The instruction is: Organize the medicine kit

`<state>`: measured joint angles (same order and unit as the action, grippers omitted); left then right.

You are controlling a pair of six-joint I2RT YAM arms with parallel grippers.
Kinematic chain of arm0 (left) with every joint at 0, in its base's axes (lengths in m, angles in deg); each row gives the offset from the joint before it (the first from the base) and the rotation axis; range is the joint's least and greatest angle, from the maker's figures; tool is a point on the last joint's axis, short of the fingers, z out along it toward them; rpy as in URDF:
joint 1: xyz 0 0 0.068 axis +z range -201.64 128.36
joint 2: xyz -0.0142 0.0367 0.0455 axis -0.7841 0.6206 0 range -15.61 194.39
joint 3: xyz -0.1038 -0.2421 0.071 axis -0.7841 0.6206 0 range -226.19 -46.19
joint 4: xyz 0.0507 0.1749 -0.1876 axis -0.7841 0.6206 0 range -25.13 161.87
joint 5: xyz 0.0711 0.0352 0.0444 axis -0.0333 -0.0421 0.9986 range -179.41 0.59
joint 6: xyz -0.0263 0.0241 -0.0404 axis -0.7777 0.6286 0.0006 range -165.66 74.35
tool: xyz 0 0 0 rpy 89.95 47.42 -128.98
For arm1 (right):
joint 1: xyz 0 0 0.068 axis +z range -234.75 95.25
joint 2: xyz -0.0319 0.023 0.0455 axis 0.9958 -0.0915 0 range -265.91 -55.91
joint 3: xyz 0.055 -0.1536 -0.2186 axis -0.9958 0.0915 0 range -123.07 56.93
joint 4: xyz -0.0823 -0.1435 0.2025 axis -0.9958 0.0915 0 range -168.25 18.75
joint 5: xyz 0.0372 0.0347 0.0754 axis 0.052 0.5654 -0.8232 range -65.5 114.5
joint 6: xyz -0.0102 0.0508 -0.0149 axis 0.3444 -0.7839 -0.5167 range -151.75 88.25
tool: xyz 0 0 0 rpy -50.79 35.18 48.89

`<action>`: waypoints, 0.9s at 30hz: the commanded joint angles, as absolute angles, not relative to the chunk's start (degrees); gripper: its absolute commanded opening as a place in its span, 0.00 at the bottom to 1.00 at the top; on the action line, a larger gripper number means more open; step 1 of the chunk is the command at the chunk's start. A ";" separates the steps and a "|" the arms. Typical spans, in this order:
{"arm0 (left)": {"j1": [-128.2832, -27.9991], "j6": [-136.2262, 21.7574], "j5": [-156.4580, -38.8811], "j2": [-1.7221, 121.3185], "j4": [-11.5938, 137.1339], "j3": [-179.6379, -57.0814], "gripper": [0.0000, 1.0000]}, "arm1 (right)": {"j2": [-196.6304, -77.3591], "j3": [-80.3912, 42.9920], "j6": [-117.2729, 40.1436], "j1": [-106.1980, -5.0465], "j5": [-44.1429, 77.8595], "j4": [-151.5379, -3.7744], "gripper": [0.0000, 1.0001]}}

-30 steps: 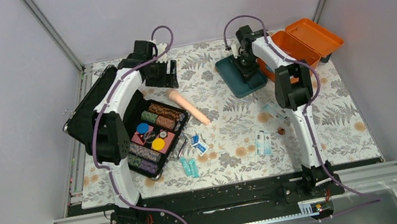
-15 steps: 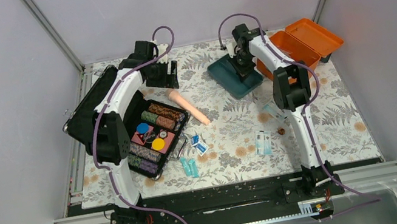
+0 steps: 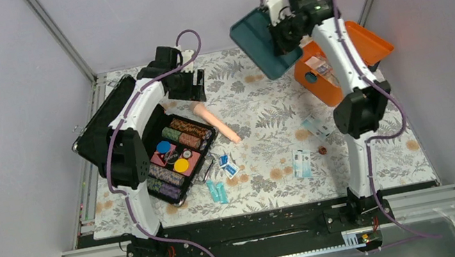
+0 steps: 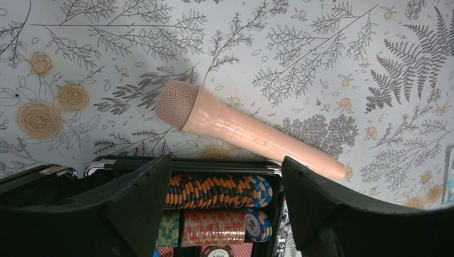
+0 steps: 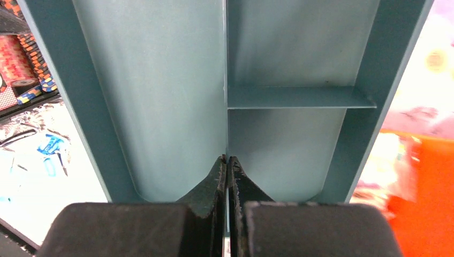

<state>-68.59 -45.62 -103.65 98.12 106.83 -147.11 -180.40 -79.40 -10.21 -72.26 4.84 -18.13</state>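
The orange medicine kit box stands open at the far right with its lid tipped back; small packets lie inside it. My right gripper is shut on the divider wall of the dark teal inner tray and holds it tilted, high in the air left of the box. In the right wrist view the tray fills the frame and the right gripper pinches its middle wall. My left gripper is open and empty at the far left-centre, over the black case's far edge.
A black case of striped chip stacks lies open at left, also in the left wrist view. A peach microphone-like stick lies mid-table. Small blue and white packets and teal tubes lie scattered at front.
My right gripper has lifted the teal tray off the mat and raised it high, tilting it, towards the orange box. The left arm has not moved.
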 commanded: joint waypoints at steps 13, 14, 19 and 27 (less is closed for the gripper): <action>-68.94 -45.29 -102.59 98.15 105.92 -149.82 0.75 | -176.35 -80.70 10.59 -90.76 18.39 -9.12 0.00; -68.91 -45.30 -102.59 98.13 105.84 -149.86 0.75 | -176.74 -80.69 11.64 -91.24 19.03 -8.98 0.00; -69.04 -45.22 -102.67 98.16 105.83 -149.90 0.75 | -179.74 -81.94 14.44 -92.47 19.68 -7.35 0.00; -69.22 -44.95 -101.91 97.42 105.79 -149.23 0.75 | -184.76 -84.79 13.86 -92.57 19.49 -5.74 0.00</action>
